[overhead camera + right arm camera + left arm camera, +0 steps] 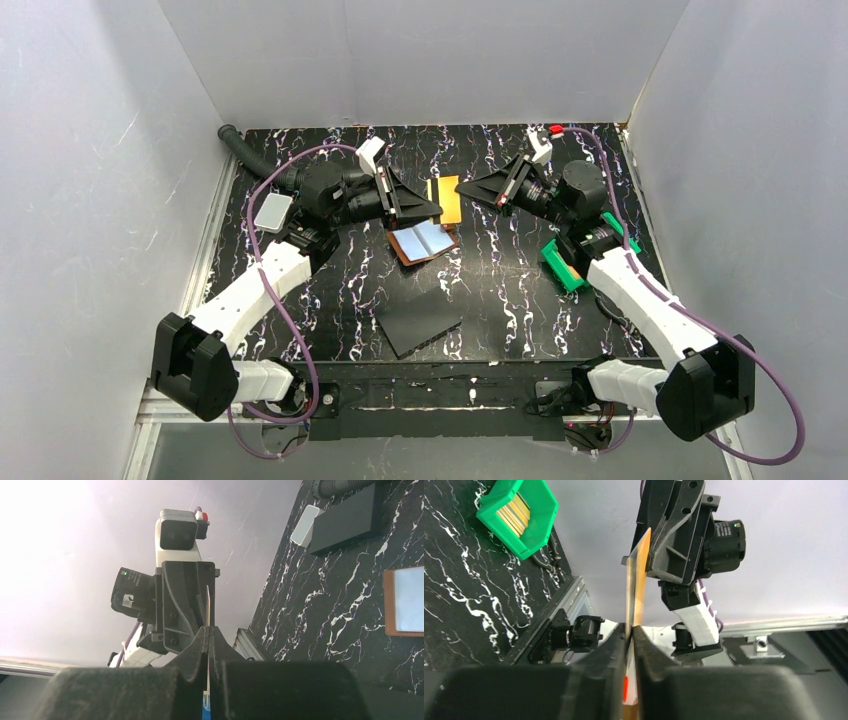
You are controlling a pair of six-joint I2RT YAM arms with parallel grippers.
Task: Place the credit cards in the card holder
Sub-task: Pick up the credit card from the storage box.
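Note:
An orange credit card (450,205) hangs upright above the black marbled table (500,300), held between both grippers. My left gripper (437,208) is shut on one end; in the left wrist view the card (638,575) runs edge-on up from its fingertips (630,626) to the other gripper. My right gripper (462,190) is shut on the opposite end, the card (207,602) a thin line above its tips (207,628). The brown card holder (425,243) lies open on the table just below, its light blue sleeves (411,597) showing.
A green bin (562,265) with several orange-yellow cards (514,512) on edge stands by the right arm. A dark grey slab (420,322) lies near the front. Another dark slab (347,520) and a small white box (272,212) sit at the left, near a black hose (250,150).

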